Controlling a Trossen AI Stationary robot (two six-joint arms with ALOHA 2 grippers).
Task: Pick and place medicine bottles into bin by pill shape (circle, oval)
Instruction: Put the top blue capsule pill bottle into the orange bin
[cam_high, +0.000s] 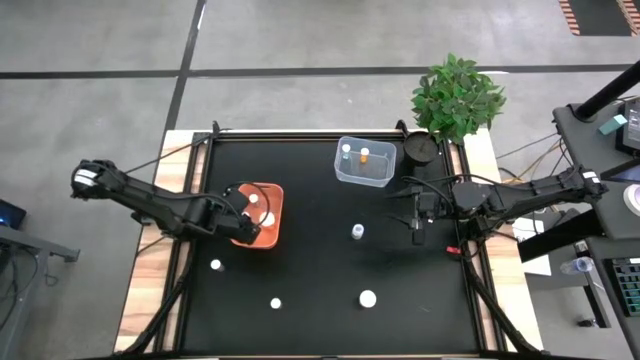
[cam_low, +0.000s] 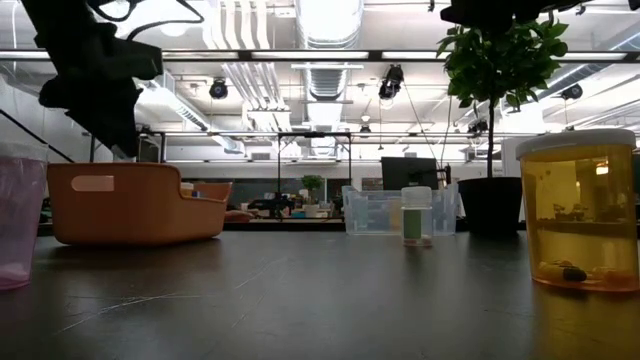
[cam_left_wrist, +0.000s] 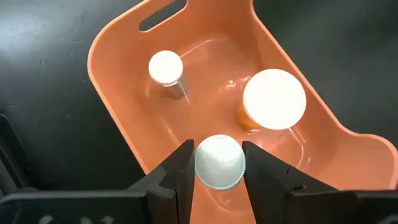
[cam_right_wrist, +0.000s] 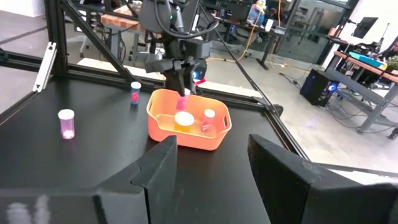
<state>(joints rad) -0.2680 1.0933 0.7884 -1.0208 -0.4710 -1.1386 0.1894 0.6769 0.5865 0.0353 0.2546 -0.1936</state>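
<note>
the left gripper (cam_left_wrist: 217, 163) holds a white-capped bottle (cam_left_wrist: 219, 160) above the orange bin (cam_left_wrist: 118, 93); released here, it may knock the two bottles inside; the right gripper (cam_right_wrist: 211, 163) waits half open

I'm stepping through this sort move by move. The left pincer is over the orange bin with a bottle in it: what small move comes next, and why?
Probably open the left pincer and let the bottle drop. Its fingers clamp the white cap, and it hangs inside the rim of the orange bin, clear of the two bottles standing there. The right pincer waits open, off to the side.
</note>
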